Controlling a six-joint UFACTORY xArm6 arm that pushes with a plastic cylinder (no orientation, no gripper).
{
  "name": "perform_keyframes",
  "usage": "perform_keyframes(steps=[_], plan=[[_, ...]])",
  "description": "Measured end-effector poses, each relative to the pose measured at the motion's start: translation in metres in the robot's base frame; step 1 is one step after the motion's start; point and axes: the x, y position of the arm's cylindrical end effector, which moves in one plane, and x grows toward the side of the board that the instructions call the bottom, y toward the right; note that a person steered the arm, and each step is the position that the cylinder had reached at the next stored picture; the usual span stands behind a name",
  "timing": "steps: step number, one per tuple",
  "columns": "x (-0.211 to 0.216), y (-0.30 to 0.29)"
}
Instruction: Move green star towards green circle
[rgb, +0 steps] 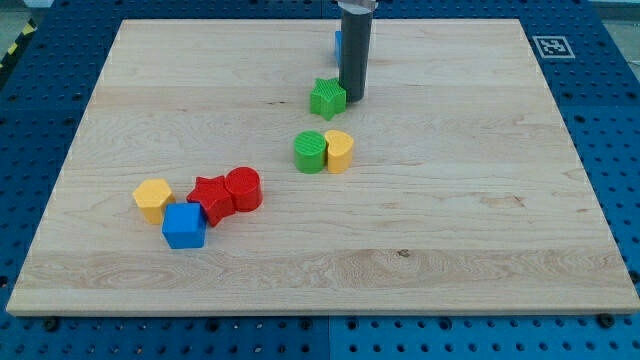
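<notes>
The green star (327, 97) lies near the view's top centre of the wooden board (480, 200). The green circle (310, 151) lies a short way below it, toward the view's bottom, touching a yellow heart-like block (339, 150) on its right. My tip (352, 97) is down on the board right against the star's right side. The rod rises out of the view's top.
A blue block (338, 42) is partly hidden behind the rod at the top. At the lower left lies a cluster: a yellow hexagon (153, 198), a blue block (185, 225), a red star (211, 196) and a red circle (243, 188).
</notes>
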Motion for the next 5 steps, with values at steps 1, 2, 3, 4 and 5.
perform_keyframes(steps=[1, 2, 3, 4, 5], plan=[[0.007, 0.0], [0.013, 0.001], [0.009, -0.001], [-0.015, -0.016], [-0.017, -0.038]])
